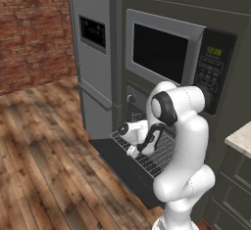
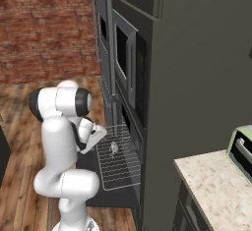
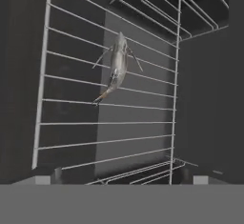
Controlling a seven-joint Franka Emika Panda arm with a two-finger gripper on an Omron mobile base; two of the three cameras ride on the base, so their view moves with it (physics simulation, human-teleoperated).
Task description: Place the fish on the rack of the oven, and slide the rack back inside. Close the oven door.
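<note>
A small silver fish [image 3: 116,66] lies on the rack [image 3: 109,123], a silver wire grid pulled out over the open oven door [image 1: 120,168]. From the right base view, the fish [image 2: 113,148] rests near the middle of the rack [image 2: 120,173], outside the oven [image 2: 129,122]. My gripper [image 1: 133,150] hovers just above the rack [image 1: 159,158] near its outer edge, short of the fish. Its fingertips [image 3: 57,174] stand wide apart, so the gripper [image 3: 121,178] is open and holds nothing. The door [image 2: 98,195] lies flat below the rack.
A silver-framed microwave [image 1: 162,53] with a keypad sits above the oven's knob strip [image 1: 131,98]. A tall grey fridge stands to its left. A stone counter [image 2: 216,190] with a pale-green toaster oven [image 2: 241,149] is at right. Wooden floor [image 1: 44,160] lies open to the left.
</note>
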